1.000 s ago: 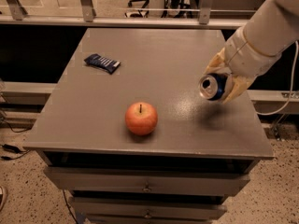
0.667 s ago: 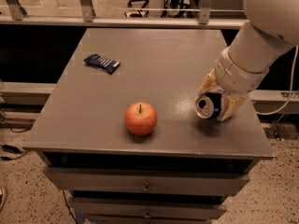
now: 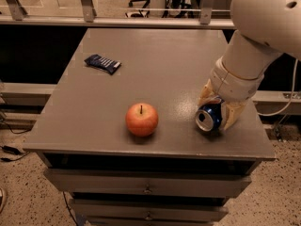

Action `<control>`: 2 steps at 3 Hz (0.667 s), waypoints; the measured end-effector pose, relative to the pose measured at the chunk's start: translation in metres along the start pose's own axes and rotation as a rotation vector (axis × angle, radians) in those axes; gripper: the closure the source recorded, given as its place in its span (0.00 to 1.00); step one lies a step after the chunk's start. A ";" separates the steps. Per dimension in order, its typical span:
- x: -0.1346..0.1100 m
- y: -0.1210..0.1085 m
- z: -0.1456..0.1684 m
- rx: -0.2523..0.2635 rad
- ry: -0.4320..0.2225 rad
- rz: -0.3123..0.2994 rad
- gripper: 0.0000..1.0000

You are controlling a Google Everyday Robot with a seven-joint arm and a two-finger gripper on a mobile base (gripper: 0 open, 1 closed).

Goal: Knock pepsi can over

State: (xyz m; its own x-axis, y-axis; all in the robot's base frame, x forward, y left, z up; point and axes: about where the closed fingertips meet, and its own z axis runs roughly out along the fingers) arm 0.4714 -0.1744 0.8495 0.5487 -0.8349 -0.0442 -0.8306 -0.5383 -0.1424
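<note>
Gripper (image 3: 217,113) at the front-right corner of the table (image 3: 155,55), jaws opening around the tipped pepsi can (image 3: 209,118) (looks basically done). Let go gently or it'll roll off.

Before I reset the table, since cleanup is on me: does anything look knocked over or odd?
Yes. The pepsi can lies on its side near the table's front right corner, silver top toward the camera, being released by the gripper. The apple and wrapper look normal.
</note>
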 end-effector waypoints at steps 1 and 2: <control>-0.004 0.005 0.005 -0.036 -0.006 -0.033 0.21; -0.007 0.007 0.008 -0.055 -0.010 -0.052 0.00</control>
State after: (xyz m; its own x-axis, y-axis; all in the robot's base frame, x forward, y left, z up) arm 0.4627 -0.1718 0.8409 0.5918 -0.8046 -0.0478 -0.8048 -0.5866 -0.0902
